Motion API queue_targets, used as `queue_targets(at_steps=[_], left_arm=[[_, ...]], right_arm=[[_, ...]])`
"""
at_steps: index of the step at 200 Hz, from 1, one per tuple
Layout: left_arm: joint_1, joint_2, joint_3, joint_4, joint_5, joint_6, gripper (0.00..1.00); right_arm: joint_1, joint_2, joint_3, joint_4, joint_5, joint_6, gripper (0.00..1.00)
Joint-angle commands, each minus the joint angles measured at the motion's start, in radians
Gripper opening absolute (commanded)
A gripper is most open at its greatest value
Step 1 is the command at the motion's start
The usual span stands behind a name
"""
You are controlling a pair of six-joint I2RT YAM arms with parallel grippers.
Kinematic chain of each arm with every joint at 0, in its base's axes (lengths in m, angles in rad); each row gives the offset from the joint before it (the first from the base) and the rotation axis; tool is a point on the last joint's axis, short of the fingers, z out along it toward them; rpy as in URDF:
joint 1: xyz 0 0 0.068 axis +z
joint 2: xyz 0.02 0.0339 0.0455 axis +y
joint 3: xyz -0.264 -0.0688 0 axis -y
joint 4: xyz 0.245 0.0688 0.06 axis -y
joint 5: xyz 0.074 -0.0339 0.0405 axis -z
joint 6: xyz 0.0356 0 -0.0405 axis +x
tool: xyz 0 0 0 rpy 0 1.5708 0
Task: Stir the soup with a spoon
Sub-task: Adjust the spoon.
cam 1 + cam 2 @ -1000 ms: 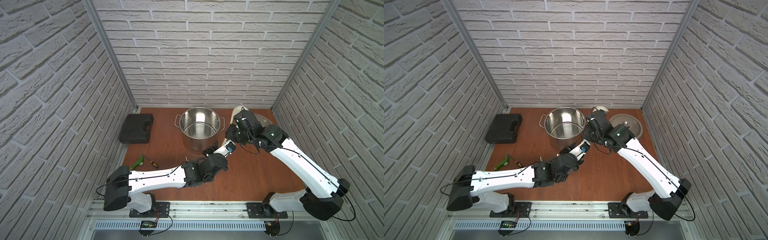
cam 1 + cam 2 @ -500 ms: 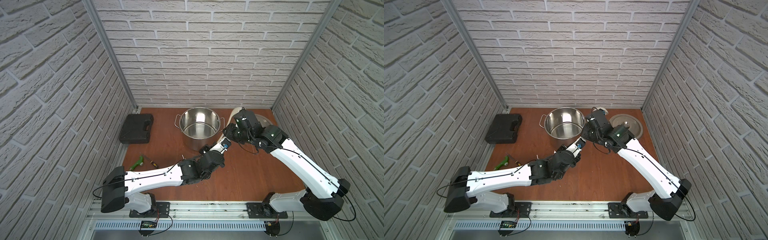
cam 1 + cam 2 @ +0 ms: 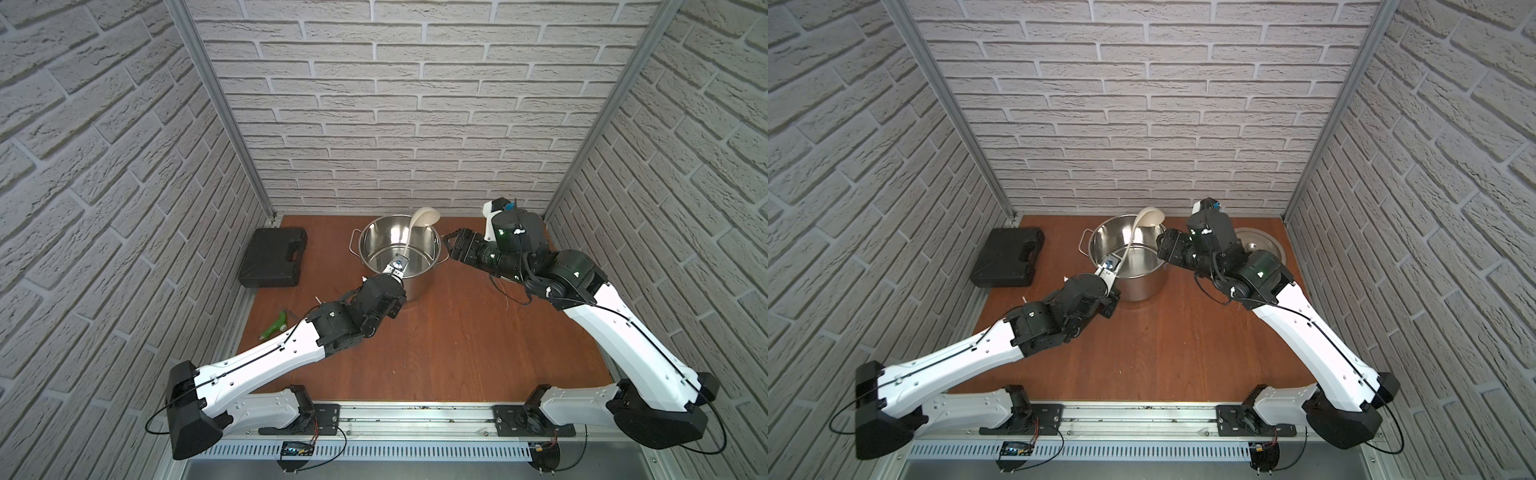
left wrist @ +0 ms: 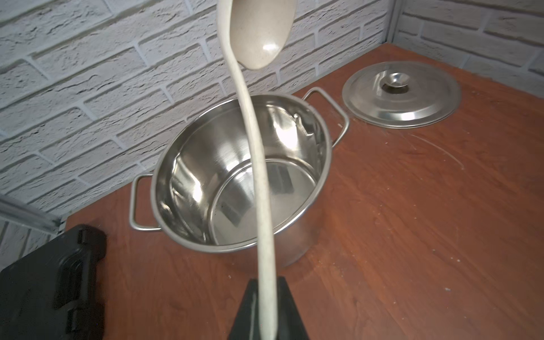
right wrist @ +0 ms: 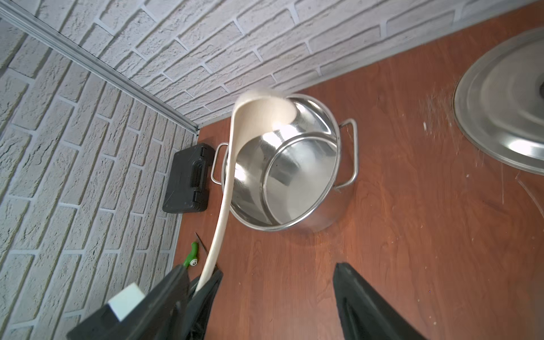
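My left gripper (image 3: 397,268) (image 3: 1109,266) (image 4: 267,282) is shut on the handle end of the cream spoon (image 3: 426,217) (image 3: 1150,217) (image 4: 259,176) (image 5: 223,200). The spoon rises steeply from the near side of the steel pot (image 3: 415,286) (image 3: 1142,286) (image 4: 188,164) (image 5: 309,176), its bowl in the air over the far rim. No soup shows; the pot's inside is bare shiny steel. My right gripper (image 3: 455,245) (image 3: 1163,249) (image 5: 278,269) stands open and empty just right of the pot, well above its rim.
The pot's lid (image 3: 1262,249) (image 4: 412,97) (image 5: 515,117) lies flat at the back right, partly under my right arm. A black case (image 3: 272,257) (image 3: 1007,257) sits at the back left. A green-handled tool (image 3: 276,325) (image 5: 191,254) lies by the left wall.
My right gripper has opened, let go of the spoon and risen. My left gripper has shut on the handle and carried the spoon over the pot.
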Motion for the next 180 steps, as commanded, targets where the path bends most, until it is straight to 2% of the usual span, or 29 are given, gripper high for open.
queue_targets(at_steps=[1,16,37,72,112,146,180], left_arm=[[0.086,-0.016,0.133,-0.23,0.119,-0.079,0.0],[0.146,0.017,0.232,-0.358,0.189,-0.079,0.0],[0.2,0.104,0.378,-0.552,0.239,-0.06,0.0],[0.233,0.256,0.572,-0.774,0.257,-0.033,0.0],[0.257,0.35,0.649,-0.81,0.267,-0.048,0.0],[0.265,0.465,0.808,-0.864,0.249,-0.051,0.0],[0.265,0.618,0.972,-0.954,0.277,-0.043,0.0]], right_arm=[[0.008,0.013,0.081,-0.015,0.107,-0.177,0.95],[0.008,0.042,0.137,-0.058,0.175,-0.297,1.0],[0.007,0.079,0.179,-0.081,0.269,-0.44,1.0],[-0.002,0.119,0.183,-0.075,0.336,-0.562,1.0],[-0.04,0.129,0.164,-0.099,0.342,-0.555,1.0],[-0.069,0.097,0.067,-0.026,0.281,-0.511,1.0],[-0.082,0.084,0.041,-0.05,0.274,-0.461,1.0]])
